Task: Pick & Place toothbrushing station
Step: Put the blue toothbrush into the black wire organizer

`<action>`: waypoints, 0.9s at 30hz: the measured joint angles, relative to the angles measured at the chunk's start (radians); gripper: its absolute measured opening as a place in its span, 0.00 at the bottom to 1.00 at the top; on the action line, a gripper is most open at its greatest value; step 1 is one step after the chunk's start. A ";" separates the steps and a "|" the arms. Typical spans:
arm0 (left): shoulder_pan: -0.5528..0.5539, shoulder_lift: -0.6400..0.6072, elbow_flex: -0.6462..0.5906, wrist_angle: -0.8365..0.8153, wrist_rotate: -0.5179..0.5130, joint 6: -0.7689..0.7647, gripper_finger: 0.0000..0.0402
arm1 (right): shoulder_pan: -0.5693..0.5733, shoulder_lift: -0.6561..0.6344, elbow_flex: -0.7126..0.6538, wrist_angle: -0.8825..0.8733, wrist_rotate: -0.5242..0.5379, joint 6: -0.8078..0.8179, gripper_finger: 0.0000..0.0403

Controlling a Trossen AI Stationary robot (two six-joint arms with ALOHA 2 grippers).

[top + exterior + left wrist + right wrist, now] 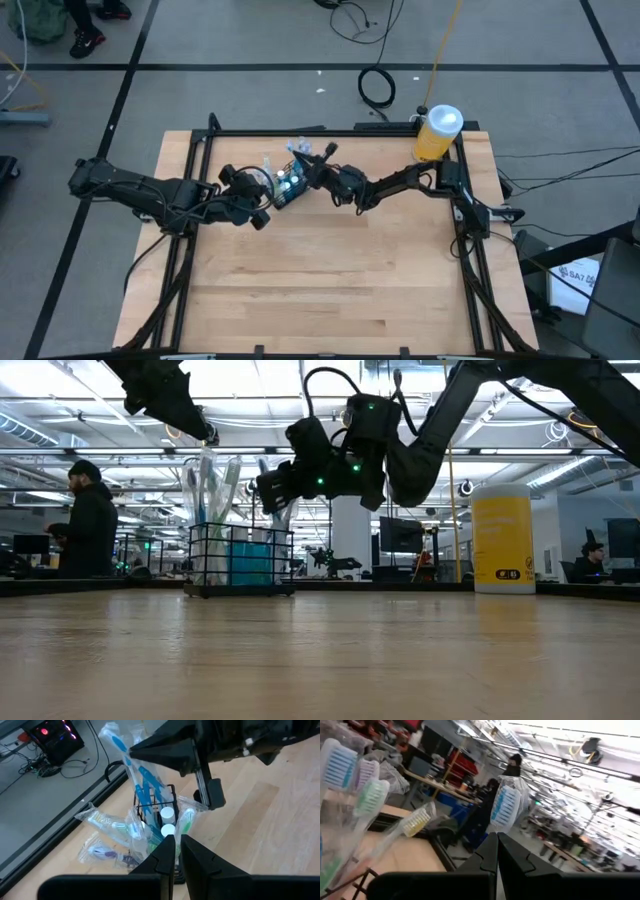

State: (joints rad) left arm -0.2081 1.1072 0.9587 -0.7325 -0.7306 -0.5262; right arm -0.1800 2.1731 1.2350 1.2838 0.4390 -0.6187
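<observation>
Two grippers meet at the wire-mesh caddy (238, 560). Left gripper (177, 851), nearly closed, is well above its rim. Right gripper (497, 851), above the caddy, is fully closed; whether on a wrapped toothbrush (505, 809), I cannot tell.

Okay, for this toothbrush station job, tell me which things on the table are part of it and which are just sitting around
Part of the job:
- black wire caddy holding wrapped toothbrushes
- left gripper, shut above the caddy
- right gripper, shut, close beside the caddy

Just lying about:
- yellow bottle at the table's far right corner
</observation>
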 joint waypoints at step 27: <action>-0.024 0.000 0.000 -0.022 0.049 -0.031 0.09 | 0.136 0.000 -0.001 -0.232 0.401 -0.007 0.00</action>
State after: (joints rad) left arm -0.2321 1.1072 0.9586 -0.7548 -0.6811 -0.5573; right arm -0.0444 2.1731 1.2339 1.0518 0.8402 -0.6256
